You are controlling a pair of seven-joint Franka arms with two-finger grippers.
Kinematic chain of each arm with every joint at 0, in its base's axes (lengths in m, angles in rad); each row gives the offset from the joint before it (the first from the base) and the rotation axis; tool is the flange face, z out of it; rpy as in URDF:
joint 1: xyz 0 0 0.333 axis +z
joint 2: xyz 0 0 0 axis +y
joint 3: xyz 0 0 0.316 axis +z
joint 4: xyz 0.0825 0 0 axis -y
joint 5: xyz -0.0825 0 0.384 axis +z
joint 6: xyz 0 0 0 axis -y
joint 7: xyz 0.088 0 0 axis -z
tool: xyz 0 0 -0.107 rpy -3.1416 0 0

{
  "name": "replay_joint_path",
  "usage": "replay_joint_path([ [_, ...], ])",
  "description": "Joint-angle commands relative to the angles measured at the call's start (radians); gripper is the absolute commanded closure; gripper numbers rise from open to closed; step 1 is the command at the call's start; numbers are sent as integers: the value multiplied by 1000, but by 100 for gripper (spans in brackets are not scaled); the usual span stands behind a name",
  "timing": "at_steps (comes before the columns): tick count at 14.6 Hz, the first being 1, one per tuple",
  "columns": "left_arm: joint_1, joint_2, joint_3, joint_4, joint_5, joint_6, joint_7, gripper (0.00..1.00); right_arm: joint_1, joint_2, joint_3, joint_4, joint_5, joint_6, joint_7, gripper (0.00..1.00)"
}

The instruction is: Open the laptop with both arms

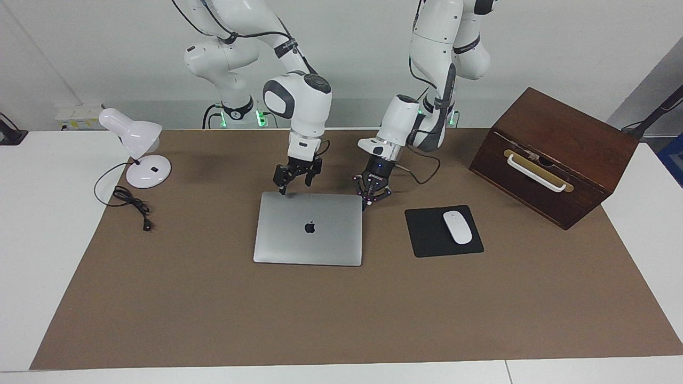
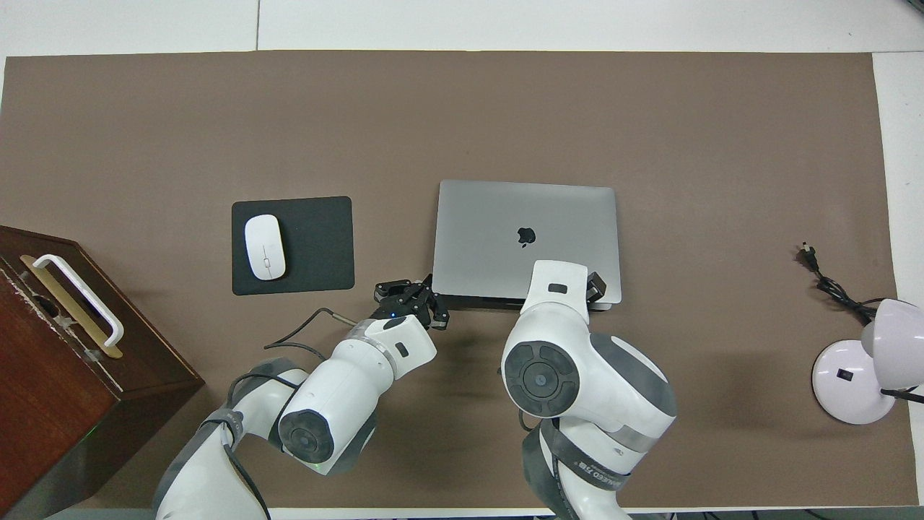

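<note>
The silver-grey laptop (image 1: 308, 240) lies on the brown mat with its lid slightly raised and the apple logo showing. In the overhead view the laptop (image 2: 505, 217) has a dark strip along its edge nearest the robots. My left gripper (image 1: 369, 200) is shut, and its tips sit at the laptop corner nearest the robots, toward the left arm's end. My right gripper (image 1: 294, 185) is open over the other corner of that edge. From overhead the right wrist hides most of that gripper.
A black mouse pad (image 1: 427, 242) with a white mouse (image 1: 457, 227) lies beside the laptop, toward the left arm's end. A brown wooden box (image 1: 555, 154) with a white handle stands past it. A white desk lamp (image 1: 140, 154) and its cable (image 1: 130, 202) sit at the right arm's end.
</note>
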Motion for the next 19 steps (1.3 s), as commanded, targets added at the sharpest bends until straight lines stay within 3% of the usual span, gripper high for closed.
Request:
replay_joint_path([
  [1,15,-8,-5,2,-10,10,12,100,-7,0,8,2,-25,-4,27,0],
  [19,5,12,-5,-3,-7,10,26,100,0,-2,9,12,-25,-39,29,0],
])
